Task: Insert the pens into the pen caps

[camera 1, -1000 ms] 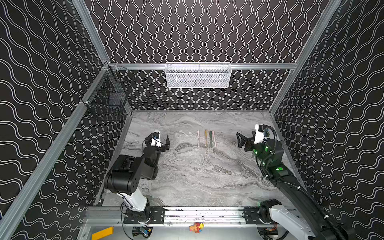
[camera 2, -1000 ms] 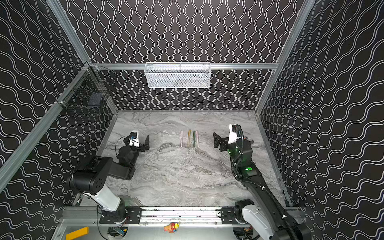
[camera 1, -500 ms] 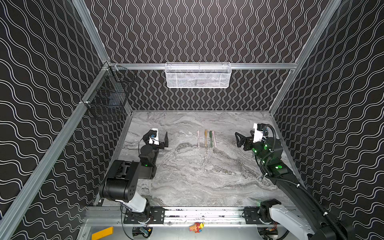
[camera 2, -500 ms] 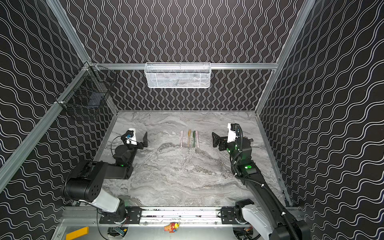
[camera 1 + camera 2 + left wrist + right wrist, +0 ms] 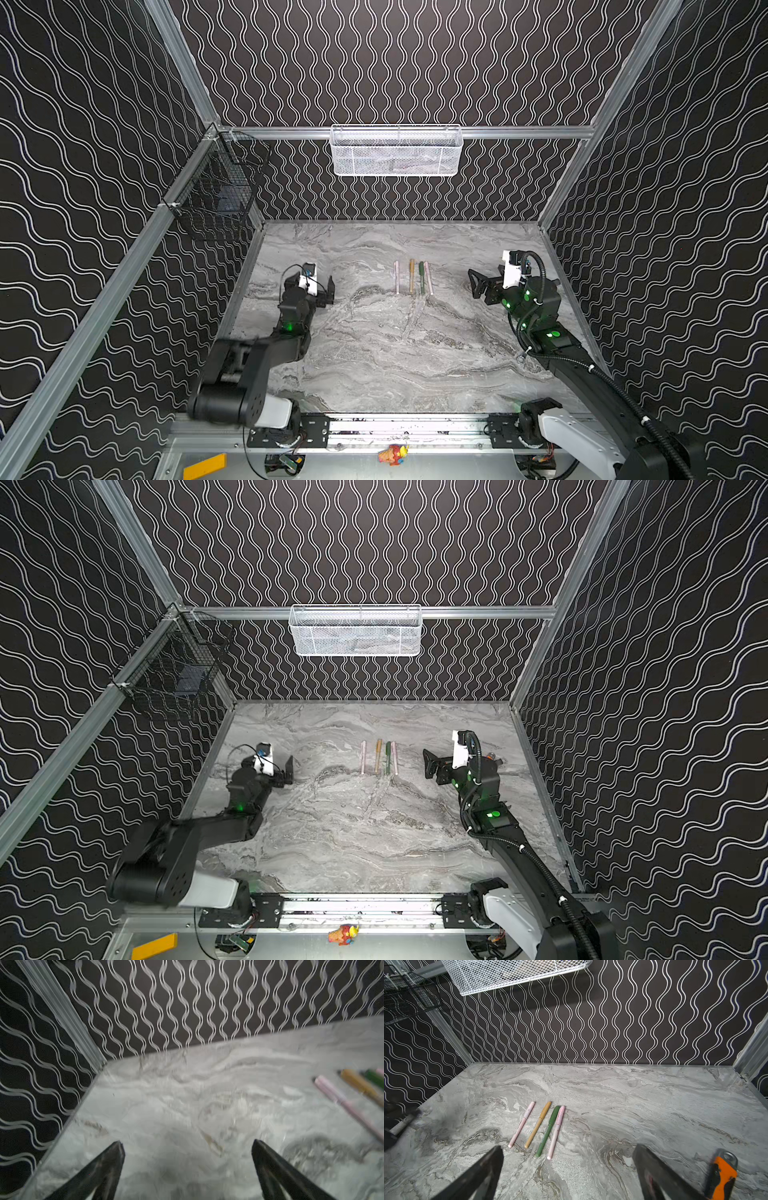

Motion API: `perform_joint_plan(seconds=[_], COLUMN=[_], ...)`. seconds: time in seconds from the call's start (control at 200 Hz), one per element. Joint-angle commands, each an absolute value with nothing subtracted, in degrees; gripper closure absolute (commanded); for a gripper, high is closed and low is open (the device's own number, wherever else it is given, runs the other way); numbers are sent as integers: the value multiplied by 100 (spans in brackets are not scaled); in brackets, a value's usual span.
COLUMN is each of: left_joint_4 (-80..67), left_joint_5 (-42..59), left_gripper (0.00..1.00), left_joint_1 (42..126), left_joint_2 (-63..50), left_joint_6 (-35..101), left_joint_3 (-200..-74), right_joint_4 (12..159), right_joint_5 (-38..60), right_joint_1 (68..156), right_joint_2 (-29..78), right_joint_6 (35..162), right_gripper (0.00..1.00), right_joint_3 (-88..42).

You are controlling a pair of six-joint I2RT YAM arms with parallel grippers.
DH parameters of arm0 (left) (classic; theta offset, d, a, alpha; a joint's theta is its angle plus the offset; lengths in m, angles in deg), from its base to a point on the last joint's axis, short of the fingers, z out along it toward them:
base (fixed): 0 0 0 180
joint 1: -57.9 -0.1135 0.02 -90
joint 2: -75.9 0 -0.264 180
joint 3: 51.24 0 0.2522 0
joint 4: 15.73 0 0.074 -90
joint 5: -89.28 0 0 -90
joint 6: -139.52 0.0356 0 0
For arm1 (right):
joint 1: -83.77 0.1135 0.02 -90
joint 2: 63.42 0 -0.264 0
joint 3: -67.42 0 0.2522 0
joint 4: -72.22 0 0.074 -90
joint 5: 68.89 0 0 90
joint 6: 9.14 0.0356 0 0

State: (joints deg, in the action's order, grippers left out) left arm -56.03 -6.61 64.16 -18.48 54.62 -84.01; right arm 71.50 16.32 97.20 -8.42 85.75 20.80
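We see the left gripper (image 5: 187, 1145) spread wide, its two dark fingers (image 5: 108, 1165) far apart with only bare marble table (image 5: 166, 1105) between them; it holds nothing and touches nothing. The right gripper (image 5: 568, 1147) stands just as wide and just as empty, well above the same table. In both top views the two grippers (image 5: 326, 291) (image 5: 478, 284) stand side by side, both pointing toward the back wall, and the pens (image 5: 412, 277) lie in the gap between them, well apart from each. From the right gripper they lie ahead and to the left, beyond its fingertips: four pens (image 5: 537, 1128) side by side in a near-parallel row, pink, gold, green and pink, the green one and the last pink one touching or nearly so. Each pen already sits in its cap, and the caps (image 5: 545, 1110) all point away from the right gripper. From the left gripper the row lies ahead and off to the side toward the right gripper, blurred in its wrist view. Just beside one finger of the right gripper lies an orange-handled tool (image 5: 722, 1172); we cannot tell whether they touch.
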Motion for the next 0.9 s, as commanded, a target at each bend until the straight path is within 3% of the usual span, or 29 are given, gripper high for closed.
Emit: perform_joint_plan(seconds=[0.0,0.075,0.4,0.666,0.806,0.896], left_joint_4=[-6303,-5798,-6058,-6085,-6137,-6134], left_joint_5=[-926,-686,-693,-694,-696,-696], left_gripper=[1,1,1,1,1,1], left_joint_1=[6390,6198,6177,6177,6177,6177], left_joint_2=[-1901,-1852,-1920,-1924,-1952,-1941], left_joint_6=[5461,5302,5318,5333,5334,5330], left_joint_3=[-8493,-8681,-8631,-8620,-8619,-8619], right_joint_4=[7065,7046,6503,5892,4729,2472], right_joint_5=[1745,1857,1927,2563,2402,2144], right_joint_1=[9722,9724,9187,8848,8738,8727], right_joint_2=[-839,-842,-668,-290,81,648], right_joint_6=[8382,8334,7670,7219,7588,7430], right_gripper=[0,0,0,0,0,0], right_joint_3=[2043,2087,2541,3148,3690,4387])
